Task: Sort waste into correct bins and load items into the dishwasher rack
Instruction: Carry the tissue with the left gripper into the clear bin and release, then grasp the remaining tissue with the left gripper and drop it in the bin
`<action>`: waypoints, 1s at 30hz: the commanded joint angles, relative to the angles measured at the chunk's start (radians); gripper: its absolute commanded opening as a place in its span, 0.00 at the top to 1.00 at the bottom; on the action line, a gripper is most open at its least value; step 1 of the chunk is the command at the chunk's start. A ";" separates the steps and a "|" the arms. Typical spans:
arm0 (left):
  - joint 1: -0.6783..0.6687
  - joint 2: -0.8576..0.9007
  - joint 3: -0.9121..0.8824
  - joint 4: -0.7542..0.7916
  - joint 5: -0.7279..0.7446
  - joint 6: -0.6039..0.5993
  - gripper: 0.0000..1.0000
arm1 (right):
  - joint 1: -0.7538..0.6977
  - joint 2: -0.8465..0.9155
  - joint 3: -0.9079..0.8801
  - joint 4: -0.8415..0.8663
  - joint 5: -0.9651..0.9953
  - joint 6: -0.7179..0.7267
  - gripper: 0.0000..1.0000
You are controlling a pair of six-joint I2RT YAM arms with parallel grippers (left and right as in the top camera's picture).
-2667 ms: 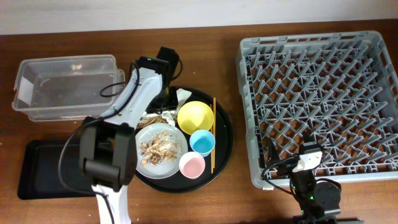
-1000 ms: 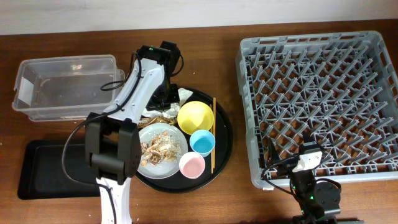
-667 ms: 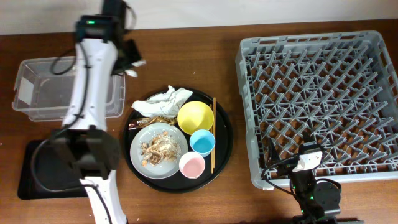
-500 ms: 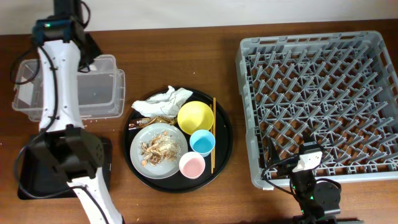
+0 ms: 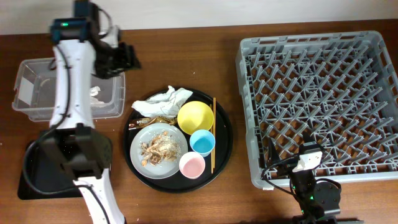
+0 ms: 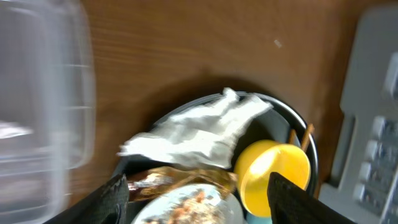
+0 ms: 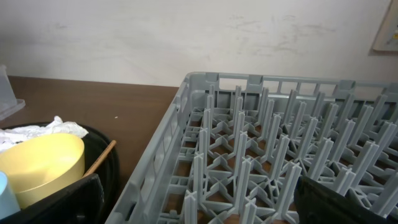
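1. Napkins [image 5: 165, 99] sit on the round tray [image 5: 225, 134]; one white scrap [image 5: 96, 93] is in the clear box [image 5: 31, 102].
2. Left gripper [image 6: 198, 180] above box's right end, spread, empty.
3. Right gripper [image 7: 199, 180] near rack [image 5: 311, 38], spread too.

Yellow bowl [image 5: 195, 116], grey rack [image 5: 317, 106]
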 commanded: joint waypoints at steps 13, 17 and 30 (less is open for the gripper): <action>-0.282 0.013 -0.598 0.472 -0.241 -0.100 0.49 | -0.007 -0.006 -0.007 -0.002 0.005 -0.007 0.01; -0.281 0.013 -0.628 0.533 -0.251 -0.100 0.82 | -0.007 -0.006 -0.007 -0.002 0.005 -0.006 0.01; -0.275 -0.343 -0.443 0.431 -0.436 -0.101 1.00 | -0.007 -0.006 -0.007 -0.002 0.005 -0.007 0.01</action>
